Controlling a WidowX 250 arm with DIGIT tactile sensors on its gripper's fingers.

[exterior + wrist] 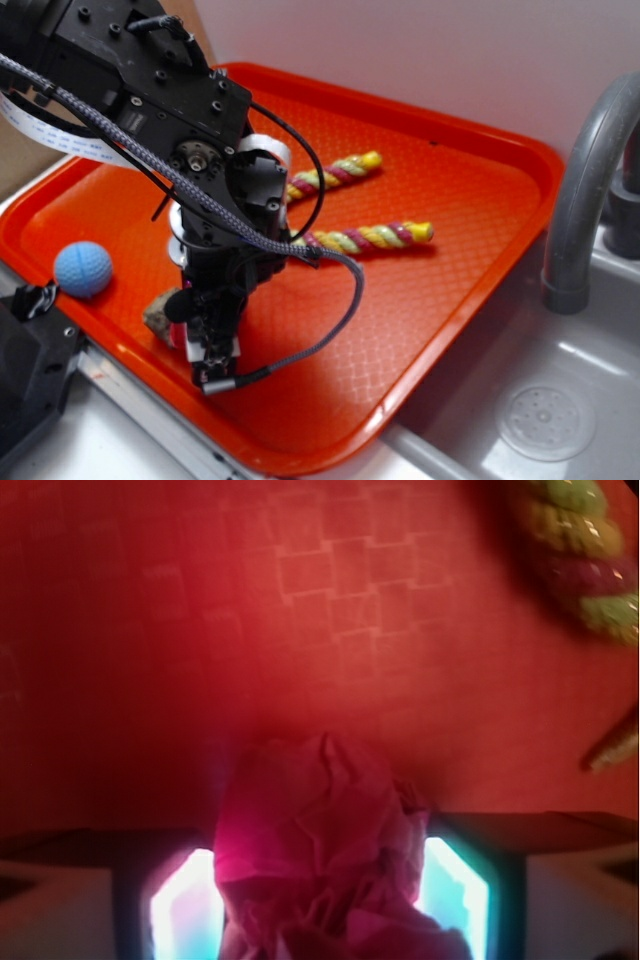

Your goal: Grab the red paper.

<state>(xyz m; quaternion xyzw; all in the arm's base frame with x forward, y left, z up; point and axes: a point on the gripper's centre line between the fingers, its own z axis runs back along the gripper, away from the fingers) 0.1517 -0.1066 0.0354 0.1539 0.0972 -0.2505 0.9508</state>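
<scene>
Red paper [320,850] between gripper [320,890] fingers (over orange tray [480,190])

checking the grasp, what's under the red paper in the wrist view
Bare orange tray shows above and around the red paper, which sits between the gripper fingers. The tray directly beneath it is covered.

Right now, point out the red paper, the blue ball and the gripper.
red paper [320,850], wrist view, middle of the crumpled wad.
blue ball [82,269], exterior view, centre of its dimpled face.
gripper [320,880], wrist view, midway between the fingertips, on the paper.
</scene>
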